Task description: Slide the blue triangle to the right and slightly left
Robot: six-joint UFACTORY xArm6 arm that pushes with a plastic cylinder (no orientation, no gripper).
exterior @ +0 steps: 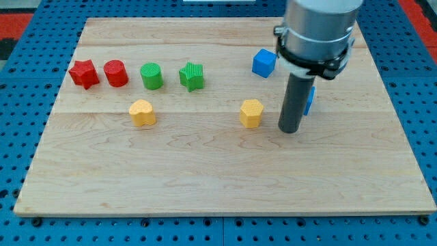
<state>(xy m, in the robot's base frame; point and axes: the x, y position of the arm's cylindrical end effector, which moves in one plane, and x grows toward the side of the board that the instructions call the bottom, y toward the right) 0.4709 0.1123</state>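
The blue triangle (310, 100) is mostly hidden behind my rod at the view's right; only a blue sliver shows at the rod's right side. My tip (290, 130) rests on the wooden board (218, 171), just below and left of that blue sliver, close to it or touching it. A blue cube (263, 63) lies above and to the left of the rod. A yellow block (251, 113) sits just left of my tip, apart from it.
A row along the view's upper left holds a red star-like block (84, 74), a red cylinder (115, 73), a green cylinder (151, 76) and a green star-like block (192, 76). A second yellow block (143, 113) lies below them. Blue perforated table surrounds the board.
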